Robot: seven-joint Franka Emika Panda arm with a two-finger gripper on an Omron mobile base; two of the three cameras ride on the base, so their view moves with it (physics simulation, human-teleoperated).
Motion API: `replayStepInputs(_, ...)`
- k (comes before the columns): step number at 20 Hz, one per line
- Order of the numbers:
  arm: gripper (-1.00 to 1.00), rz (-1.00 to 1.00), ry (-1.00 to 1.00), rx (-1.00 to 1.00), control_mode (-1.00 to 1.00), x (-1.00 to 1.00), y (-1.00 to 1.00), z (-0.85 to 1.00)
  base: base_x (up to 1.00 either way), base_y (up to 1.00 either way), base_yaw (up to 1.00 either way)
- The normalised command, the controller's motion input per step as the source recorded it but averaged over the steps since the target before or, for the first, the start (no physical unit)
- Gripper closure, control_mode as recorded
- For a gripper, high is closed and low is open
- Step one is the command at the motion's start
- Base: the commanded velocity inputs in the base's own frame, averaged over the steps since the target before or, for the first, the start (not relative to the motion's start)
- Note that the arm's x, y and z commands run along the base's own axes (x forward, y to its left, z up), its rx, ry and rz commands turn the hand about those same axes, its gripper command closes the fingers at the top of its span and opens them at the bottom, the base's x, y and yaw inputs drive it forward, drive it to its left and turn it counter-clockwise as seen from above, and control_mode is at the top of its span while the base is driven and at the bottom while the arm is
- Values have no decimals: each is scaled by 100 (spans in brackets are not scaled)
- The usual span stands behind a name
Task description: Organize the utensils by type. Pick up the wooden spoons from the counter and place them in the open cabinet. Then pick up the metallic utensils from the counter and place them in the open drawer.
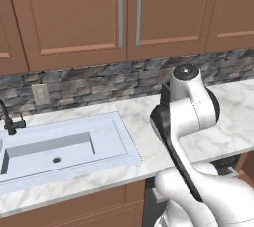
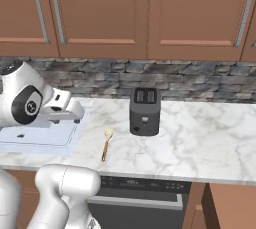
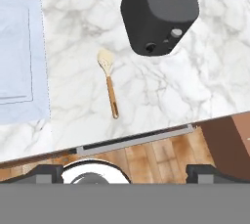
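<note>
One spoon [image 3: 109, 81], cream bowl and tan handle, lies flat on the marble worktop [image 3: 195, 86], near the front edge, between sink [image 3: 17, 56] and dark toaster [image 3: 158, 10], touching neither. Fingers [image 3: 127, 171] spread wide, empty, above the worktop's front edge.

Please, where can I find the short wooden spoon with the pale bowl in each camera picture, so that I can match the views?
Left base view: I do not find it here.
Right base view: the wooden spoon lies on the counter, lower left of centre, bowl away from the front edge.
Hand view: left of centre, bowl up.
Shared landmark: the dark toaster, just right of the spoon.
</note>
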Motion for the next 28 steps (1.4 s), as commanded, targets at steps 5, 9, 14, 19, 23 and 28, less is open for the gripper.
replayStepInputs(5, -100, 3, 32, 20, -100, 57, -28, -15, 0, 0, 0)
replayStepInputs(9, -100, 1, 25, 8, -100, 44, -27, -41, 0, 0, 0)
replayStepInputs(14, -100, 0, 3, 0, -100, 11, -17, -77, 0, 0, 0)
replayStepInputs(19, -100, 0, -3, 0, -100, 21, -12, -71, 0, 0, 0)
replayStepInputs(23, -100, 0, -16, -1, -100, 24, -10, -65, 0, 0, 0)
replayStepInputs(28, -100, 2, -20, 0, -100, 41, -5, -47, 0, 0, 0)
